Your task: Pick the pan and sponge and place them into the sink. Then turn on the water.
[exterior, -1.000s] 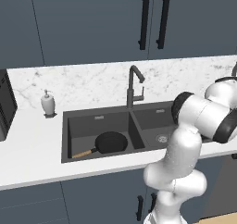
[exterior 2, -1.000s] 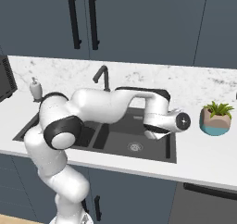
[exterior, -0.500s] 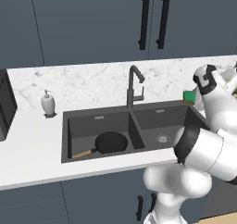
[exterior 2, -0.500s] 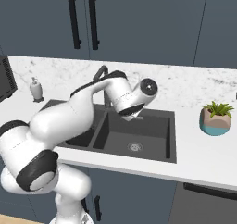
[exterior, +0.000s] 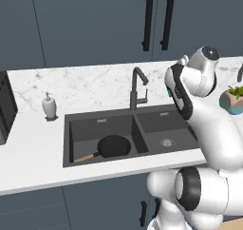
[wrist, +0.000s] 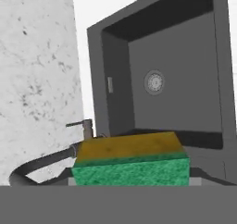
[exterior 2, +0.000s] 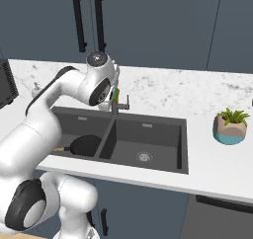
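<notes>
Carrying the sponge (wrist: 131,165), pinched between the fingers of the gripper (exterior 2: 114,96), above the faucet (exterior: 136,89). Pan (exterior: 113,146) already lies in the sink (exterior: 163,154), in the left basin. Best to clear the faucet neck, lower over an open basin floor below the tips, then release.

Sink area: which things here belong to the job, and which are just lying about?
Job:
round black frying pan with wooden handle, lying in the left basin
green-and-yellow rectangular sponge, at the gripper
dark grey double-basin sink
dark grey angular faucet, no water running

Lying about:
white soap dispenser bottle
potted plant in a blue pot
</notes>
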